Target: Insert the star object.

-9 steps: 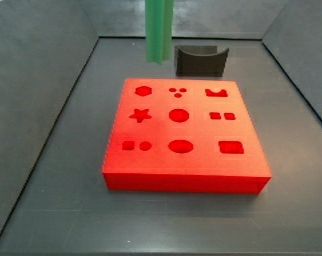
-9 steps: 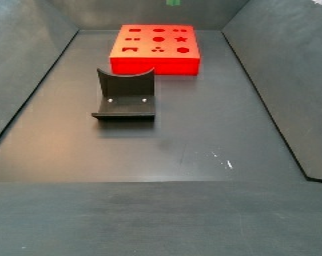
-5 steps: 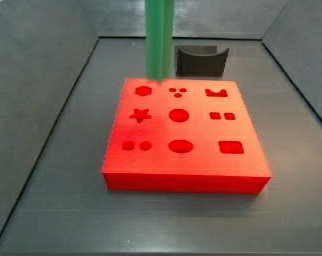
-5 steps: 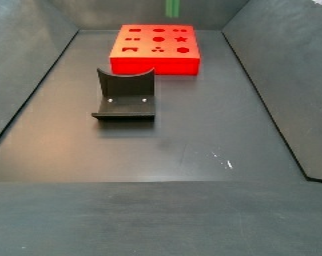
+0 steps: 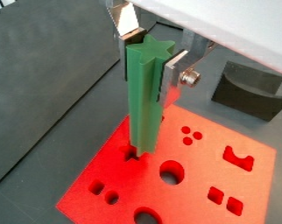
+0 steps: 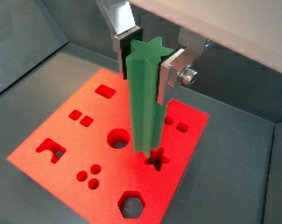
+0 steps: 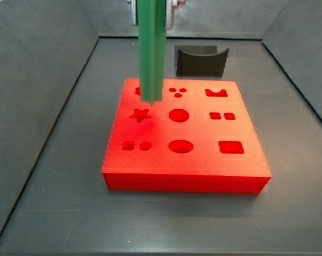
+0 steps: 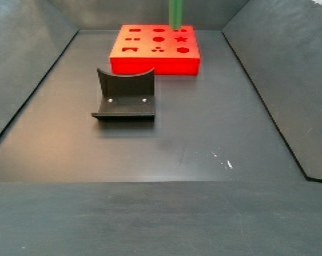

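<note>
The star object (image 5: 144,96) is a long green rod with a star-shaped end, held upright. My gripper (image 5: 153,48) is shut on its upper end, one silver finger (image 5: 123,33) on each side; both wrist views show this, and the gripper (image 6: 147,52) grips the rod (image 6: 146,105) there too. The rod (image 7: 148,50) hangs over the far-left part of the red block (image 7: 204,165). Its lower end is just above the star-shaped hole (image 6: 158,159), also seen in a side view (image 7: 141,114). I cannot tell whether it touches. The rod's lower part shows at the top of a side view (image 8: 176,12).
The red block (image 8: 157,62) has several other shaped holes, such as a round one (image 7: 179,116) and a square one (image 7: 231,147). The dark fixture (image 7: 200,60) stands behind the block, also seen in a side view (image 8: 125,95). Grey walls enclose the dark floor (image 8: 177,150).
The gripper has lowered the green rod toward the star-shaped hole; its lower end has come from higher up to just above that hole.
</note>
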Available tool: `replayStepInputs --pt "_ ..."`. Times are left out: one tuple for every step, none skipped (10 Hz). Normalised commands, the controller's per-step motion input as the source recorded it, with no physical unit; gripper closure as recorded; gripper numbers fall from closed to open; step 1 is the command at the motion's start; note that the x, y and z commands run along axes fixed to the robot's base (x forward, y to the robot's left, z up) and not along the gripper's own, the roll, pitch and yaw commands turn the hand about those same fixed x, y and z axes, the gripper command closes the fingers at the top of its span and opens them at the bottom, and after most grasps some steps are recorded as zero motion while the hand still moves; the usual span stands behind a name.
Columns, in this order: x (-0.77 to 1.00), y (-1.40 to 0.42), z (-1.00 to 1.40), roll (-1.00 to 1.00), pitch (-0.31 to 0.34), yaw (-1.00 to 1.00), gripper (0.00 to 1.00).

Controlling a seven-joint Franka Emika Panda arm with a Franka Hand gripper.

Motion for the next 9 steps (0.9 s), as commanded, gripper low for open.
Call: replayStepInputs --pt "-0.05 -0.02 -0.21 -0.1 -0.039 -0.17 1.0" --pt "-0.01 0.0 -0.24 -0.09 -0.021 -0.16 1.0" --pt "-0.05 0.0 -0.24 -0.05 -0.001 -0.18 1.0" --pt "-0.06 0.0 -0.22 -0.05 0.0 -0.19 1.0" --pt "-0.09 0.0 -0.2 -0.04 0.0 -0.21 1.0" --pt "-0.04 0.0 -0.19 -0.05 0.0 -0.25 1.0" --pt "0.0 -0.01 -0.18 -0.06 0.0 -0.24 1.0" --pt "-0.05 0.0 -0.15 -0.04 0.0 -0.21 1.0" --pt "-0.07 -0.04 -0.15 -0.06 0.0 -0.19 1.0"
